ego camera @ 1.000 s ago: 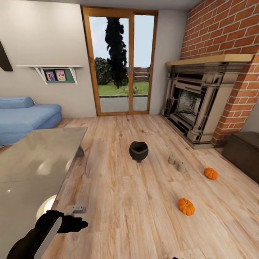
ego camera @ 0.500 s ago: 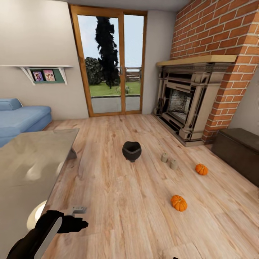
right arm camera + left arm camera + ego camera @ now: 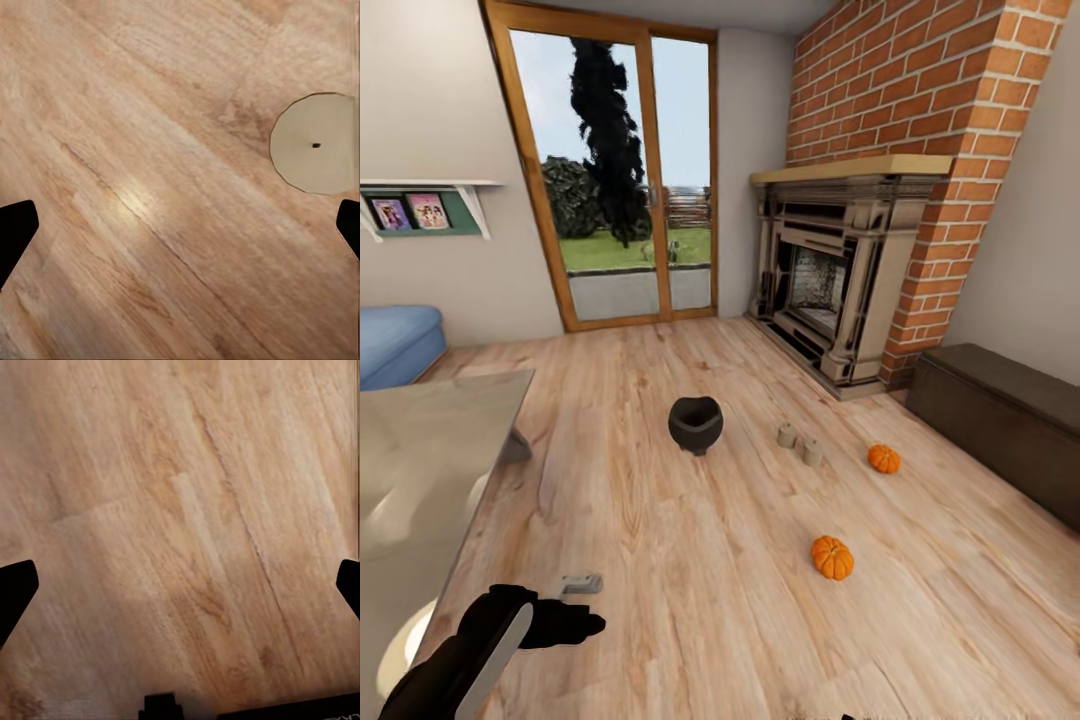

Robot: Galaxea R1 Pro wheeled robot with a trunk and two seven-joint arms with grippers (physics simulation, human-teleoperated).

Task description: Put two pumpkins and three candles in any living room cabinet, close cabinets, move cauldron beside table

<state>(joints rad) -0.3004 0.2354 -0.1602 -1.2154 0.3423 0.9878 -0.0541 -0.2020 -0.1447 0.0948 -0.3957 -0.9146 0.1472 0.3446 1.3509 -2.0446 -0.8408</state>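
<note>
The black cauldron [image 3: 695,424] stands on the plank floor in mid-room. To its right stand two small pale candles [image 3: 787,435] [image 3: 813,452]. One orange pumpkin [image 3: 883,459] lies near the cabinet, the other pumpkin [image 3: 832,557] closer to me. The low dark-brown cabinet [image 3: 1000,415] runs along the right wall, its fronts closed. The glossy grey table [image 3: 420,470] is at the left. My left gripper [image 3: 592,626] hangs open over bare floor, as does the left gripper [image 3: 180,592] in its wrist view. My right gripper [image 3: 180,232] is open above floor beside a pale round disc [image 3: 315,142] with a dark centre dot, perhaps a candle top.
A brick-and-stone fireplace [image 3: 830,280] stands at the back right. Glass doors [image 3: 610,180] fill the far wall. A blue sofa [image 3: 395,345] sits at the far left, behind the table. A small grey part of my own arm shows just ahead of my left gripper.
The whole head view has slid left, so the camera has turned right. More of the cabinet shows and less of the sofa. The things on the floor have not moved.
</note>
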